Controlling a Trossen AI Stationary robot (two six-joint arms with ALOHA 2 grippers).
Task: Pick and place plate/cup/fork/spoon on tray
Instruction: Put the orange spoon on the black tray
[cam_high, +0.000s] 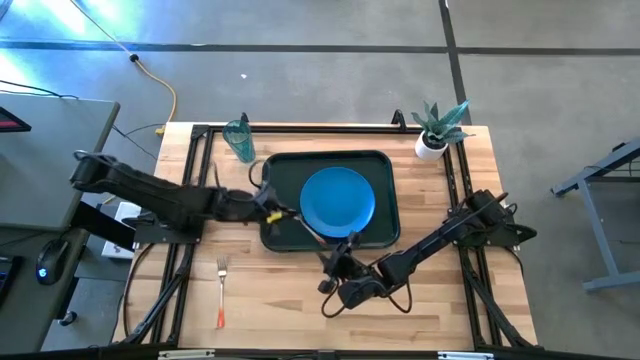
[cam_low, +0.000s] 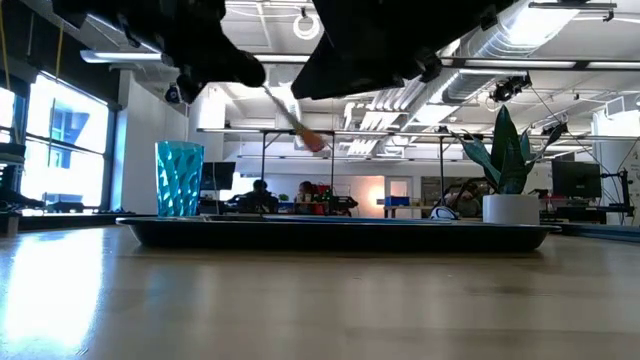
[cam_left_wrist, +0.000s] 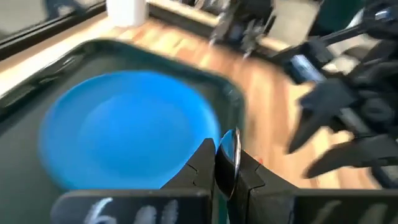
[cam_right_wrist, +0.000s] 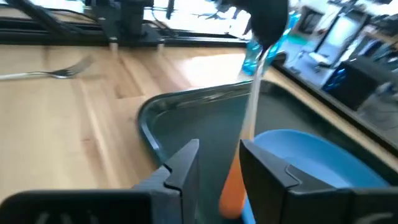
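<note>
Now spoon (cam_left_wrist: 229, 152) pinched in left tool (cam_left_wrist: 219, 167), above tray (cam_high: 285, 240)

Left gripper (cam_high: 272, 210) clamped shut, arm outstretched; right gripper (cam_high: 340, 257) parted, arm reaching toward it.

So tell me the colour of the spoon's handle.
Orange; the spoon handle shows best in the right wrist view.

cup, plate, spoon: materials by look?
The cup: likely plastic, translucent teal with faceted walls that let light through. The plate: probably plastic or melamine, opaque solid blue, smooth with little glare; ceramic is possible. The spoon, held by the left gripper: shiny metal bowl, orange handle that looks plastic.
</note>
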